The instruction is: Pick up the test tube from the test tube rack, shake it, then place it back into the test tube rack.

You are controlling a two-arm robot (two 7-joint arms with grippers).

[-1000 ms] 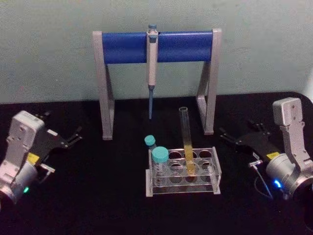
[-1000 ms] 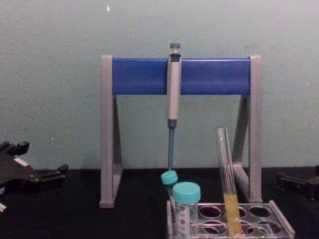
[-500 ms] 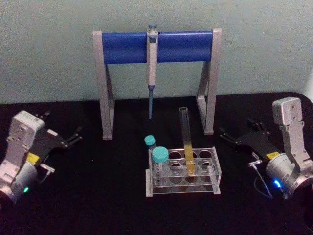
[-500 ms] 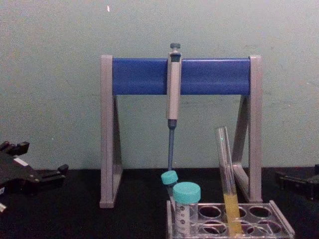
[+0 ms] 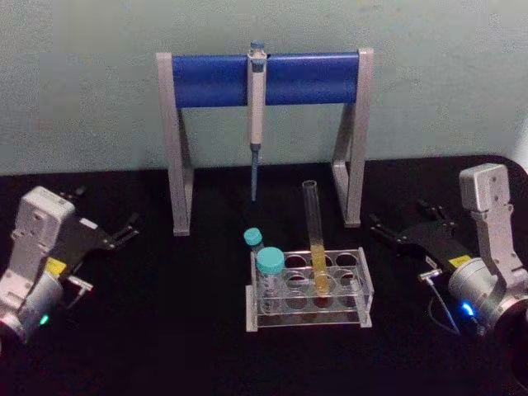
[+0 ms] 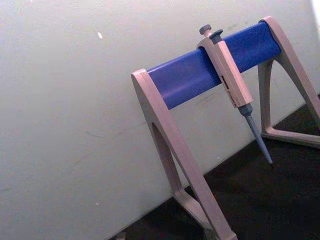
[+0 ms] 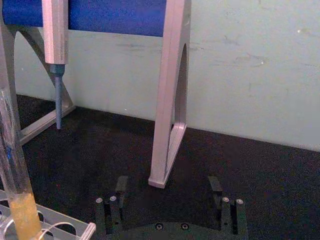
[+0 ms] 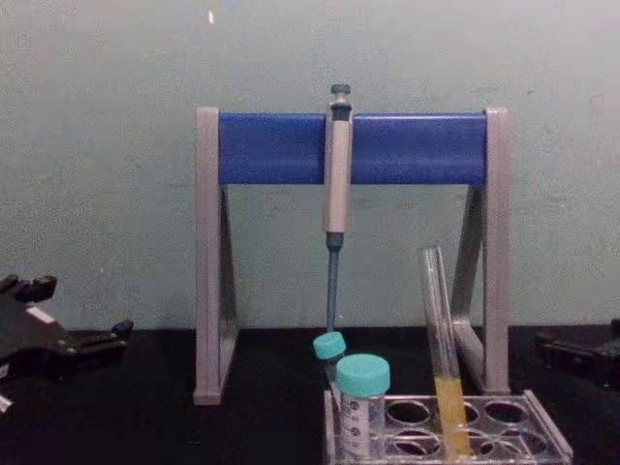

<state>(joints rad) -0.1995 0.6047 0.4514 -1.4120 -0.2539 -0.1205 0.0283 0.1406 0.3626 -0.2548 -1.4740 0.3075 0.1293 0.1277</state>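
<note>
The test tube (image 5: 314, 239) stands slightly tilted in a back-row hole of the test tube rack (image 5: 361, 290), with yellow liquid in its lower part; the chest view shows the tube (image 8: 441, 339) rising well above the rack (image 8: 542, 441). My left gripper (image 5: 106, 206) is held open above the black table far to the left, empty. My right gripper (image 5: 402, 216) lies open to the right of the rack. In the right wrist view its fingers (image 7: 121, 186) are spread wide, with the tube (image 7: 12, 165) off to one side.
A tall grey stand with a blue crossbar (image 5: 297, 78) stands behind the rack, with a grey-blue pipette (image 5: 256, 107) hanging from it. Two teal-capped tubes (image 5: 270, 262) sit at the rack's left end. A pale wall closes the back.
</note>
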